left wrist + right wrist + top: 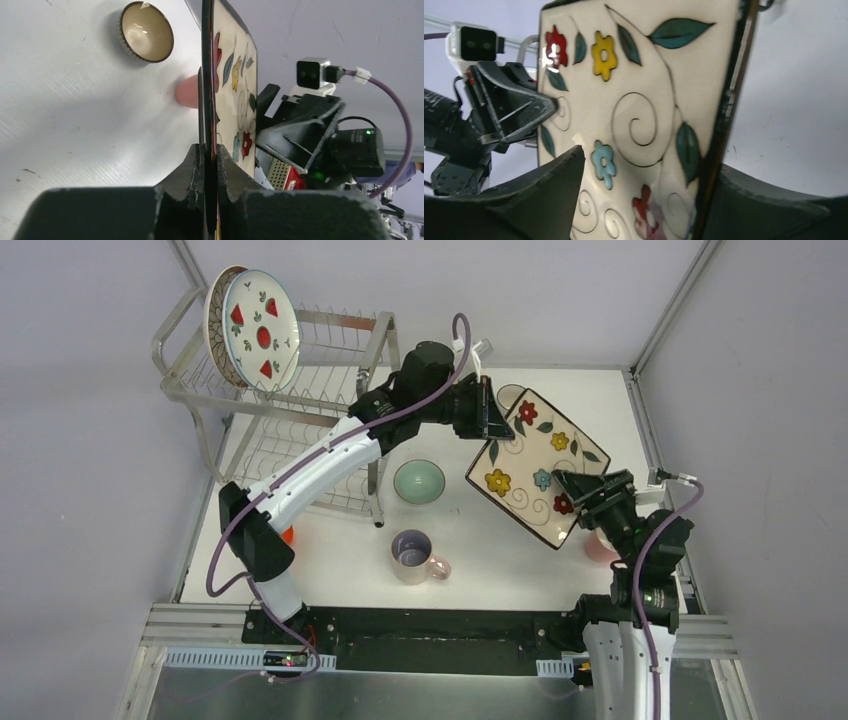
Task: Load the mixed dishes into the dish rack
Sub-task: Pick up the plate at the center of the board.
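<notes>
One mint bowl [419, 481] sits between dish rack [340, 340] and flowered plate [540, 465].

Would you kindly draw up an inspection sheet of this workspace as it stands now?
Surface: white table, lightly scuffed.
Job's things: flowered square ceramic plate held tilted in the air; red-fruit round plate and petal-pattern round plate upright in the upper tier of the silver wire dish rack; mint bowl, lilac mug and brown bowl on the table; pink mug partly hidden under the right arm.
Clutter: nothing seen.
Grippers: left claw shut on the square plate's edge; right claw open, straddling the opposite edge.
Cables: purple cable loops along each arm, touching no dish.
Surroundings: pale enclosure walls.
</notes>
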`<action>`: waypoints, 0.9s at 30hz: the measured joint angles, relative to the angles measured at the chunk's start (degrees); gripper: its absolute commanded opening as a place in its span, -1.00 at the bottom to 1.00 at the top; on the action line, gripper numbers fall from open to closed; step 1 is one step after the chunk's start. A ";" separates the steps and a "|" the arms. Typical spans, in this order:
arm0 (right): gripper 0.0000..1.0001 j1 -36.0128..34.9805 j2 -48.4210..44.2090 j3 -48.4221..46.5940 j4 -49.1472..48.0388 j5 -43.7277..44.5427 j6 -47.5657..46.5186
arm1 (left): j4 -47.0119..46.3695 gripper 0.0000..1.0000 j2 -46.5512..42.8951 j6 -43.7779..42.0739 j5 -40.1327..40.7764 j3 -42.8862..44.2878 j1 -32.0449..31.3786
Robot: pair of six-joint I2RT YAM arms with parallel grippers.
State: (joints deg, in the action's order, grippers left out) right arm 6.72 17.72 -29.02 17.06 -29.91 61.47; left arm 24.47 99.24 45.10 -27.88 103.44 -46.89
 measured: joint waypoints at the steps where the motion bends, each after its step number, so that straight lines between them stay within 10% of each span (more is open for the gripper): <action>1: 0.83 -0.02 0.15 -1.29 0.85 -0.07 -0.11 | -0.11 -1.00 -0.28 -0.11 0.00 0.00 0.00; 27: 1.00 -0.11 0.17 -7.56 4.42 1.20 -2.45 | -1.70 -1.00 -5.64 -12.41 13.38 0.24 -0.24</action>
State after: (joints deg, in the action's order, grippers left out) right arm 6.61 17.89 -36.58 21.47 -28.71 59.02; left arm 22.76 93.60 32.69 -14.50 103.68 -47.13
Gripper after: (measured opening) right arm 0.996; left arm 0.060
